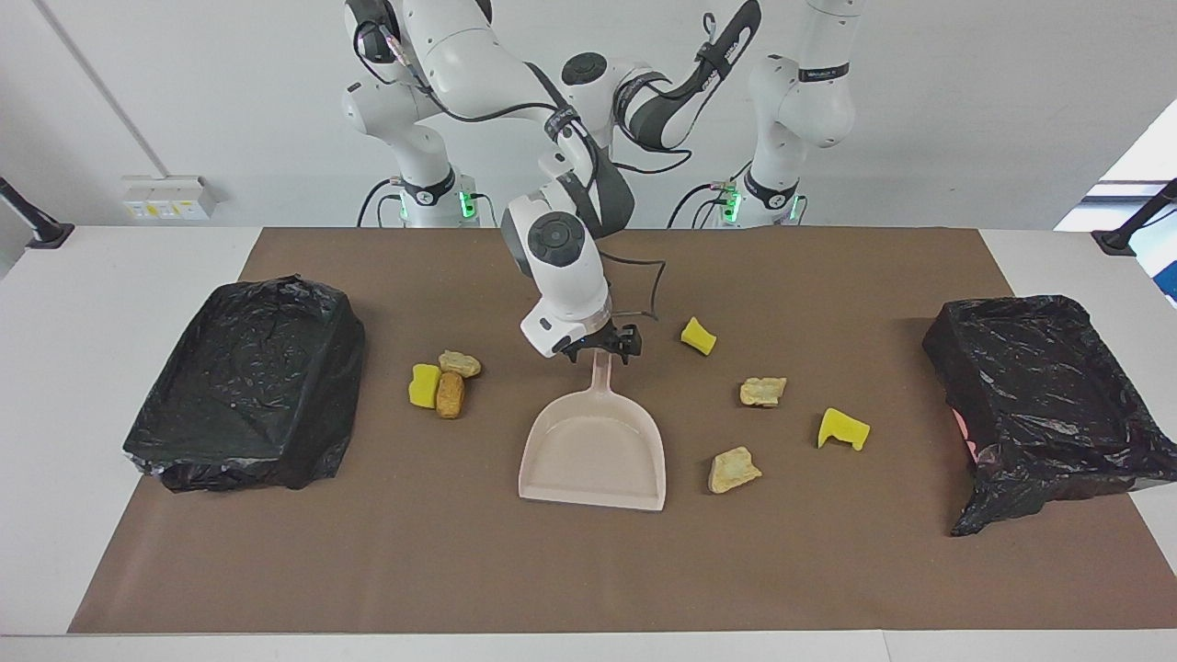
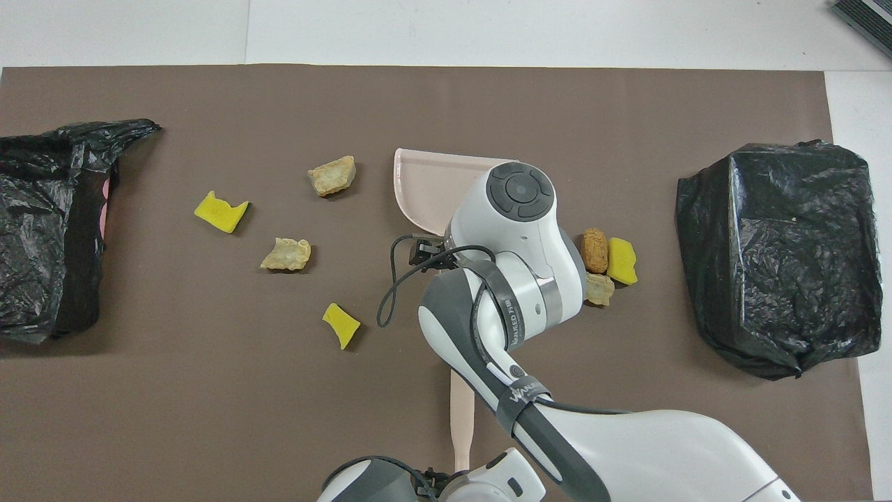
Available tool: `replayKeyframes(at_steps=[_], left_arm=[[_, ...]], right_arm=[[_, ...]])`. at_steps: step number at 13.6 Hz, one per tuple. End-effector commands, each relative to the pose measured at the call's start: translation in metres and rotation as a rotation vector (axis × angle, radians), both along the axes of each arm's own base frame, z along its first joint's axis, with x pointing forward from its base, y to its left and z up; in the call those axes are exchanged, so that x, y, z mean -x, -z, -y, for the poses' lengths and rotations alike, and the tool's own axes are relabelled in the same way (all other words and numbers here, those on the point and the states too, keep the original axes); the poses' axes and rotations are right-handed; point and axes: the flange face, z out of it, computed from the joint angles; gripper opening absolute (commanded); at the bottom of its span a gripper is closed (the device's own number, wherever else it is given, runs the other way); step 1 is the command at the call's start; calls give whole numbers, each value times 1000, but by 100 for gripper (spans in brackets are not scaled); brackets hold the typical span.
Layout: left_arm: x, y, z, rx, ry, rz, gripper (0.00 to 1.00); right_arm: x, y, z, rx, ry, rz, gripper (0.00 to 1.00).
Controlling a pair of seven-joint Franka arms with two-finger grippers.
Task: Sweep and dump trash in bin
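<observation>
The beige dustpan [image 1: 593,450] [image 2: 425,188] lies flat mid-mat, its handle pointing toward the robots. My right gripper [image 1: 602,348] is down at the handle's tip, open, a finger on each side of it. Trash lies around. A yellow foam piece [image 1: 425,385] [image 2: 621,261], a tan lump [image 1: 459,363] and an orange-brown lump [image 1: 450,394] [image 2: 594,250] huddle toward the right arm's end. Several more pieces, such as the yellow one [image 1: 699,335] [image 2: 341,325] and the tan one [image 1: 762,391], are scattered toward the left arm's end. My left gripper [image 2: 432,480] hovers beside the beige brush [image 2: 461,411].
Two bins lined with black bags stand at the mat's ends: one [image 1: 244,382] [image 2: 777,258] at the right arm's end, the other [image 1: 1044,395] [image 2: 42,230] at the left arm's end. The right arm's forearm covers much of the dustpan from overhead.
</observation>
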Motion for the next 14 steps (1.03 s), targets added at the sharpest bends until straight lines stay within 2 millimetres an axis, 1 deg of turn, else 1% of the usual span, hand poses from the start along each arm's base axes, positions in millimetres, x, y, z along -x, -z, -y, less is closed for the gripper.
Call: replayKeyframes(at_steps=[1,2,3,4,5,6,7,8,9,10,12,13,14], left_arm=[[5,18,3,-9,-27,1,100],[5,17,2,-14,-27,-2,99],[4,15,1,-11,-30,-1,98],[1,11,1,-4,-33,2,95],[1,9,1,-1,-36,3,94],[1,9,1,-3,-36,3,91],[0,7,0,-1,-36,3,76],[-1,7,0,-1,-36,3,58],[-2,6,0,2,-36,4,47],[-2,6,-2,-6,-35,0,34],[-8,4,-6,-17,-44,-5,6],[-14,-3,-10,-13,-59,-4,0],[-24,-15,-15,-19,-79,-5,0]], right_arm=[[-4,2,2,-13,-7,4,61],[-3,3,2,-13,-16,3,44],[-3,2,2,-14,-15,1,17],[-2,1,0,-10,-8,-2,0],[-2,0,0,-11,4,-5,0],[-3,-2,-1,-2,8,0,0],[-4,-5,0,2,-19,15,0],[-8,-10,4,-5,-64,42,0],[-12,-20,10,-29,-120,66,0],[-13,-37,18,-42,-186,89,0],[-19,-61,54,-39,-291,93,0],[-17,-72,62,-46,-362,93,0],[-16,-85,77,-46,-422,96,0]])
